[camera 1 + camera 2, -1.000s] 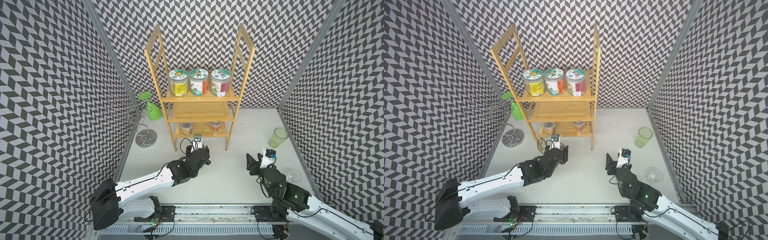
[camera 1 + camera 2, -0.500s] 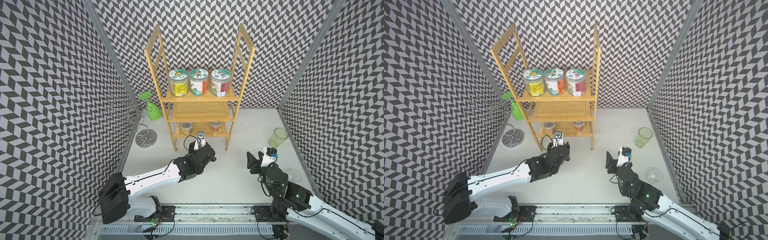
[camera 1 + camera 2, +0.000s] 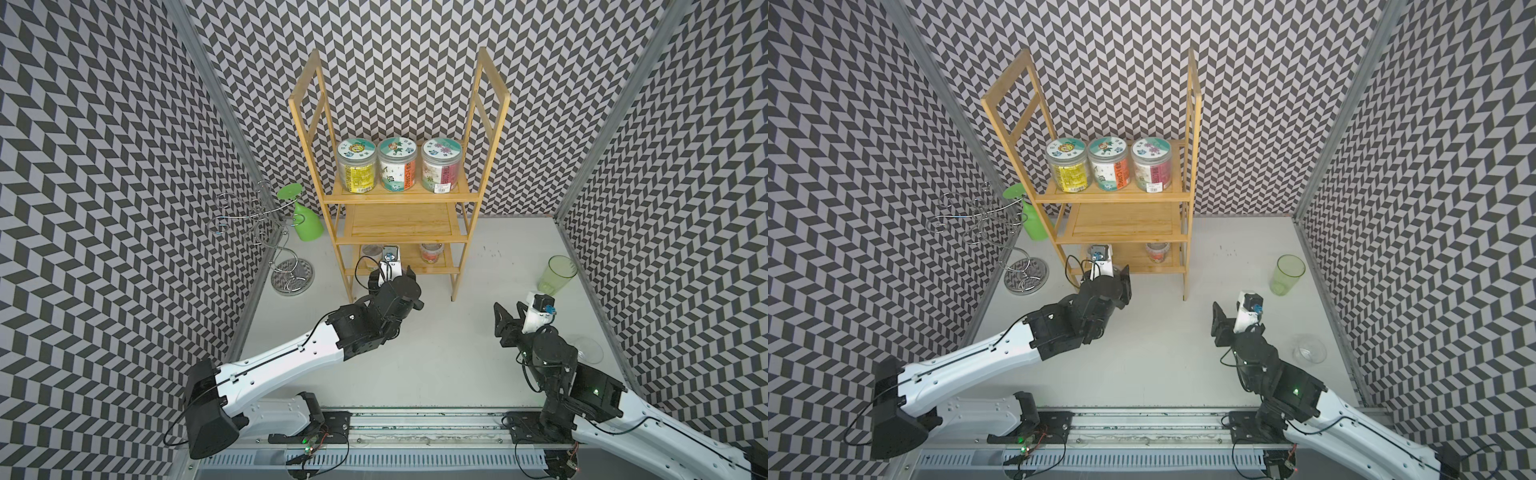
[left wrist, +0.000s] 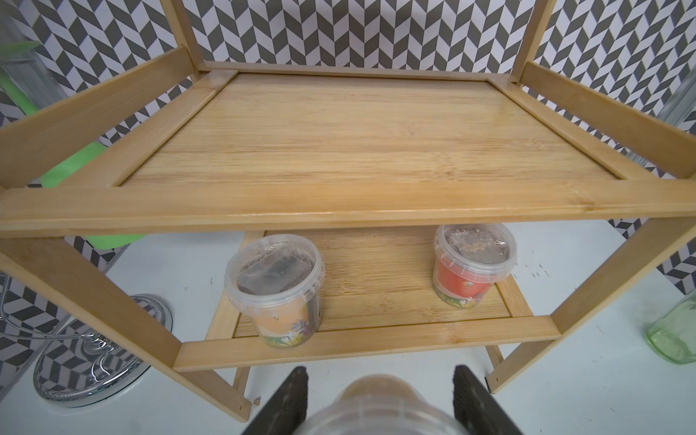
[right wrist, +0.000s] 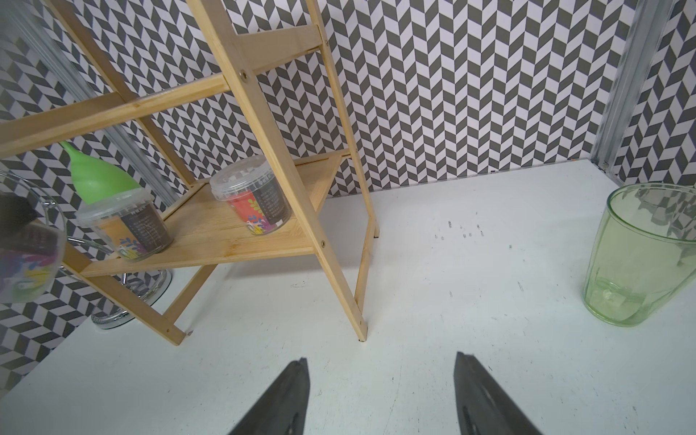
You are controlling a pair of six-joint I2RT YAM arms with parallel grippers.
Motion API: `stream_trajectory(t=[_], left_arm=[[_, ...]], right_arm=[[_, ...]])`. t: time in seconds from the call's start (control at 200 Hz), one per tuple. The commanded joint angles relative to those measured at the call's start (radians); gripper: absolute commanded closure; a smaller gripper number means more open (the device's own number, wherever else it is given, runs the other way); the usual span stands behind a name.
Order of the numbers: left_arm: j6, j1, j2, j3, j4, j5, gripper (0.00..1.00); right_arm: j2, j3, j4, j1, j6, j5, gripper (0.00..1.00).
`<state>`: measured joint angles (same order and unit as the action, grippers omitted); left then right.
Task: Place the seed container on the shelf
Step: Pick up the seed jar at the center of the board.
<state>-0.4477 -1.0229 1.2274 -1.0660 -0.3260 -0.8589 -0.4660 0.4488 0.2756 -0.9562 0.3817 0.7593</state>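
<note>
Seed tub of clear plastic (image 4: 380, 408) sits clamped in the left pincer (image 4: 380, 374), near side of the tall bamboo shelf (image 4: 339, 211); I'd keep it level entering the lowest tier. Right pincer (image 5: 380, 363) gapes empty.

Bamboo shelf (image 3: 1121, 222): three labelled jars (image 3: 1108, 166) on top tier, two small tubs (image 3: 1158, 253) on bottom tier. Surface (image 3: 1163, 332): green cup (image 3: 1286, 275) and clear bowl (image 3: 1309, 350) at right, wire stand (image 3: 1025, 274) at left.

Showing the shelf (image 3: 401, 226), light bamboo, 3 tiers, standing upright; showing the seed container (image 4: 376, 406), clear tub, blurred, being held just before the lowest tier.
</note>
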Motion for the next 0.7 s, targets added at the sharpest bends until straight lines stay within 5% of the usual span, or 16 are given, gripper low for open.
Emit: stream_trajectory(t=[0.0,0.2,0.471,0.696], left_arm=[[-0.037,0.007,0.023,-0.065,-0.032,0.015,0.40],[-0.094,0.012,0.020,-0.167,-0.167,0.095,0.40],[-0.150,0.022,0.006,-0.290,-0.377,0.221,0.40],[-0.170,0.027,0.002,-0.334,-0.474,0.297,0.40]], right_arm=[[-0.010,0.031,-0.061,0.007,-0.049,-0.070,0.37],[-0.033,-0.034,-0.291,-0.017,-0.256,-0.318,0.36],[-0.205,-0.180,-0.832,-0.277,-0.707,-0.232,0.26],[-0.419,-0.183,-1.186,-0.339,-0.921,-0.171,0.16]])
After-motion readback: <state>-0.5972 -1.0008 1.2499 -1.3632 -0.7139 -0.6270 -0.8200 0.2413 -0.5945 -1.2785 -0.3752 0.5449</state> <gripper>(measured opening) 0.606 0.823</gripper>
